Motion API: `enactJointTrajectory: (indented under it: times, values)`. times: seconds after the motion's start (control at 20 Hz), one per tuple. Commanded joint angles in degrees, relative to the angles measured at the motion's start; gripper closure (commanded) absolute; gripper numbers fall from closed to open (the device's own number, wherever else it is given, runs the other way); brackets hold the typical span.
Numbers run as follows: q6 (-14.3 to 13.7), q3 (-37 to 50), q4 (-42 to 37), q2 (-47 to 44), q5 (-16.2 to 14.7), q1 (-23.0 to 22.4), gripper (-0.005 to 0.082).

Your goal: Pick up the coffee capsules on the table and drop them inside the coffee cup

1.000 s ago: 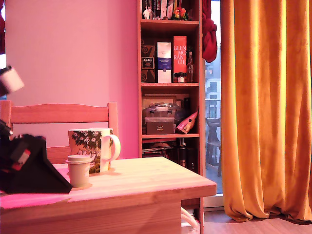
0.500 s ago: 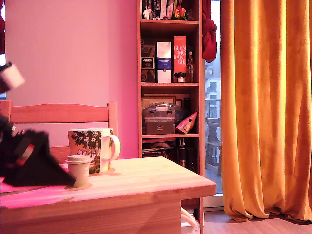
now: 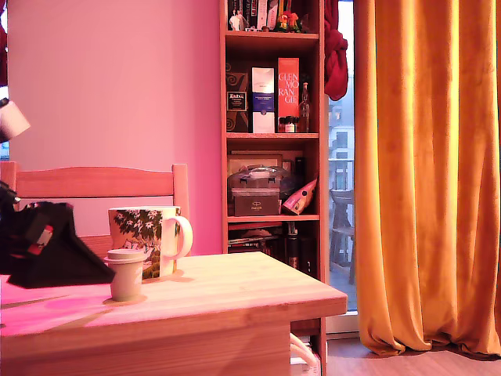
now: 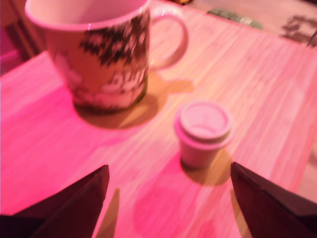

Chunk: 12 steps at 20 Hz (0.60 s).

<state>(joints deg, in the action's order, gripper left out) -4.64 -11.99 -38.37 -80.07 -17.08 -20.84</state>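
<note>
Coffee capsule (image 3: 126, 274): one pale beige tapered pod, upright on the tabletop (image 3: 235, 294), wide rim uppermost, at lower left of the exterior view. It sits just in front of the coffee cup (image 3: 149, 239); whether the two touch cannot be told from that view. The wrist view shows the capsule (image 4: 202, 133) apart from the cup (image 4: 99, 54), with bare wood between them. Position unchanged from a second ago.

Coffee cup: white mug with dark foliage print, upright, loop handle toward the exterior view's right. What lies inside cannot be seen. Unchanged.

Gripper (image 3: 98, 276): dark wedge-shaped body at far left of the exterior view, tip just beside the capsule. Since a second ago it has risen slightly, its tip still below the level of the capsule's rim. In the wrist view the jaws are spread wide, one dark finger (image 4: 64, 206) at lower left and the other at lower right of the frame, the capsule ahead of the gap and not gripped.

Wooden chair (image 3: 94, 184): slatted back behind the tabletop. Bookshelf (image 3: 272, 125) and orange curtain (image 3: 427, 172): background, unchanged.
</note>
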Motion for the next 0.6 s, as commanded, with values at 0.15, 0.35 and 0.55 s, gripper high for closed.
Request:
enactJointTrajectory:
  times: [0.15,0.35,0.55]
  values:
    - [-0.4,-1.6,-1.1,-5.6,-2.2,0.2,0.006]
    - [-1.4,-4.0,-1.1,-9.2,-3.3,0.2,0.006]
    - [-1.5,-5.6,-1.1,-11.6,-3.3,0.2,0.006]
